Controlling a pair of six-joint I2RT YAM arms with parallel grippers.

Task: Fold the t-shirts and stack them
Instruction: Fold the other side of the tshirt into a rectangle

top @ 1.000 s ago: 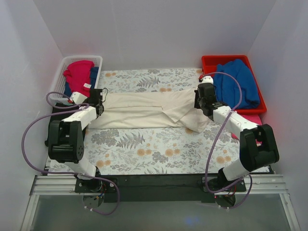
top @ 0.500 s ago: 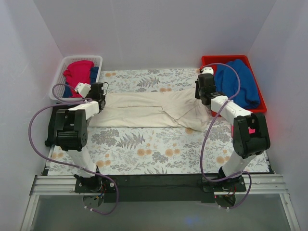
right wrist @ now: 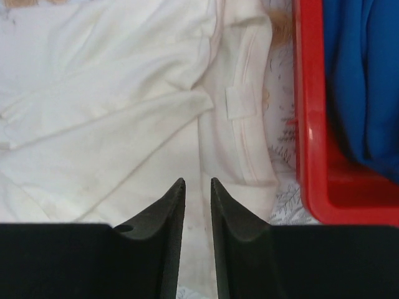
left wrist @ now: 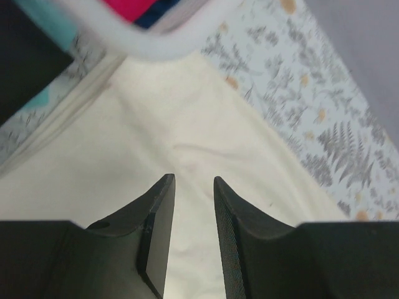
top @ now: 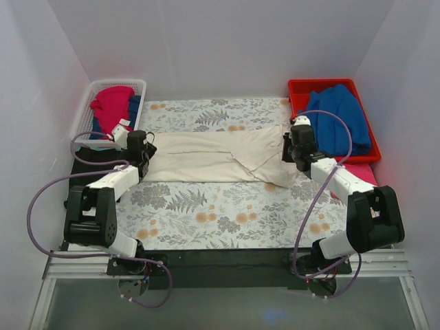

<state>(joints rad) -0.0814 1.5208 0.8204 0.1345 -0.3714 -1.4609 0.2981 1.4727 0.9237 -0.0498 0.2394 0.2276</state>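
The cream-white t-shirt [top: 206, 157] lies spread across the floral tablecloth, partly folded, its collar end at the right. My left gripper [top: 144, 148] hovers over its left end; in the left wrist view [left wrist: 193, 179] the jaws are apart with only cream cloth [left wrist: 206, 118] beneath them. My right gripper [top: 295, 141] is over the collar end; in the right wrist view [right wrist: 197, 180] the jaws stand narrowly apart above the cloth [right wrist: 112, 124], pinching nothing. A black cloth [top: 88, 155] lies at the table's left edge, under the left arm.
A white basket [top: 141, 84] with red and blue clothes stands at the back left. A red bin [top: 300, 86] holding a blue garment [top: 340, 117] stands at the back right, close beside my right gripper [right wrist: 308, 137]. Something pink [top: 363, 172] lies below the bin.
Both grippers swung toward the far side and came back over the shirt's ends. The shirt's left hem lies about where it was.
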